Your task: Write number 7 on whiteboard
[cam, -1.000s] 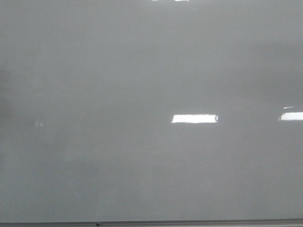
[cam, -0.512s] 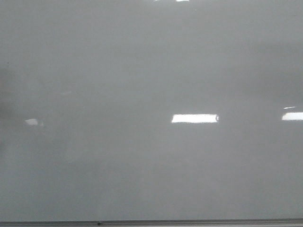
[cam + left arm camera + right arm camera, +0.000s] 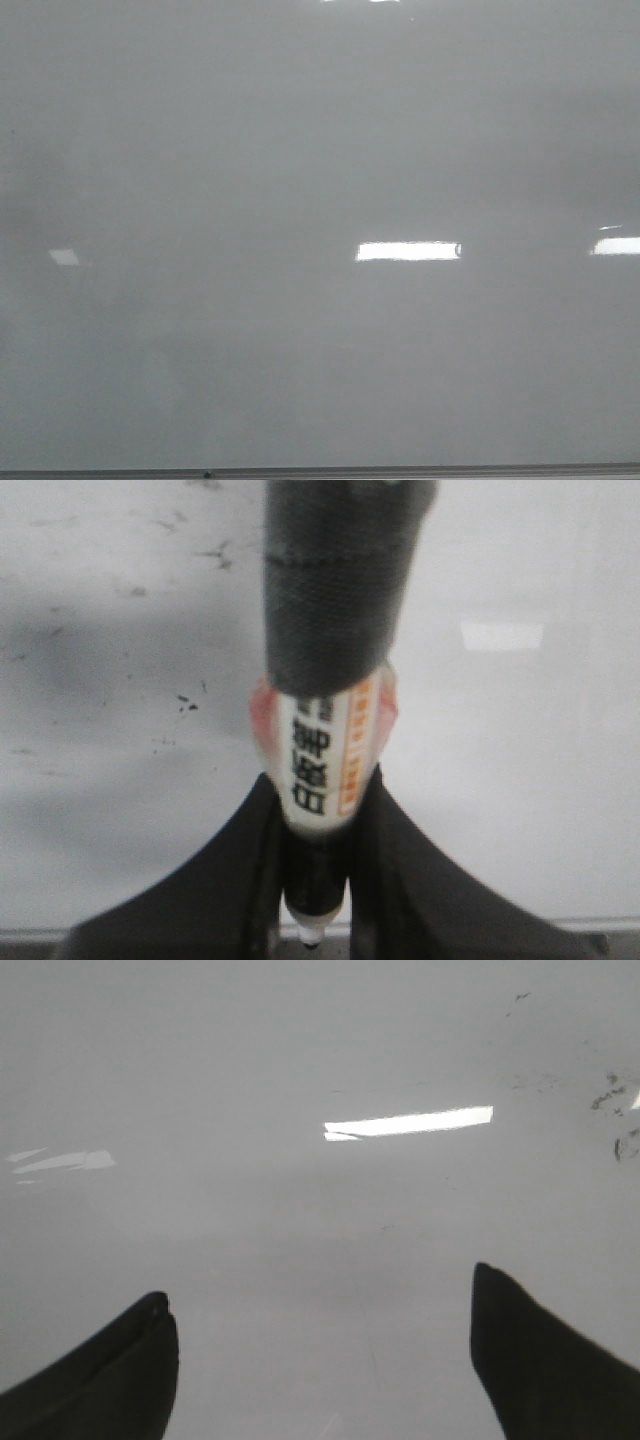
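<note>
The whiteboard fills the front view, glossy pale grey, with its thin grey bottom edge along the bottom. No number 7 or any marker line shows on it in any view. Neither gripper shows in the front view. In the left wrist view my left gripper is shut on a marker, white with black characters and an orange stripe, its far end wrapped in dark material. The board lies behind it. My right gripper is open and empty in front of the bare board.
Bright rectangular glare patches sit on the board, at its right edge and faintly at the left. Small black specks mark the board in the left wrist view and the right wrist view.
The faint glare patch at the left of the board has shifted a little and grown clearer. The dim shadow at the left edge has faded. No line has appeared.
</note>
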